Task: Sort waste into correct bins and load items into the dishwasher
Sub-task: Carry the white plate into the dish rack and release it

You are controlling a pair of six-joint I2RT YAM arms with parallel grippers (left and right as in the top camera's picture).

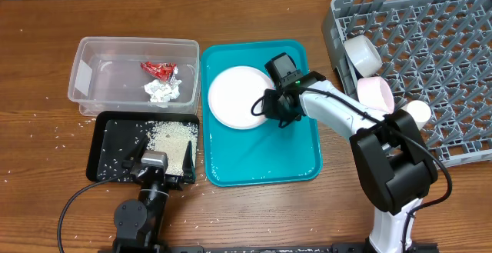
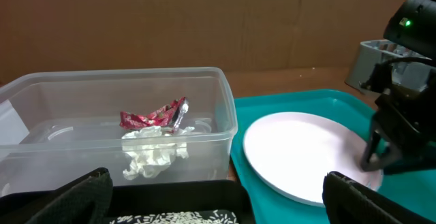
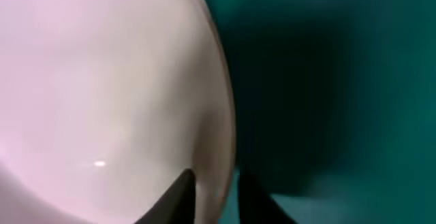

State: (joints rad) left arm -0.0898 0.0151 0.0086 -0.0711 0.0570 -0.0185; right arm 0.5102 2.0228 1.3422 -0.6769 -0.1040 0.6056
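The white plate (image 1: 238,97) (image 2: 300,156) (image 3: 102,81) lies on the teal tray (image 1: 261,161). My right gripper (image 1: 265,108) (image 3: 216,183) is at its right rim, one finger on top and one under the edge, closing on it. My left gripper (image 1: 160,168) (image 2: 218,203) hangs open over the black tray (image 1: 104,141), which holds loose rice (image 1: 171,138). The clear tub (image 1: 84,76) (image 2: 225,108) holds the red wrapper (image 1: 157,69) (image 2: 153,115) and the white tissue (image 1: 162,91) (image 2: 153,152). Chopsticks are out of view.
The grey dish rack (image 1: 446,53) fills the right side; a white bowl (image 1: 361,53), a pink bowl (image 1: 374,93) and a small white cup (image 1: 417,112) sit along its left edge. Stray rice grains (image 1: 54,141) dot the wooden table left of the black tray.
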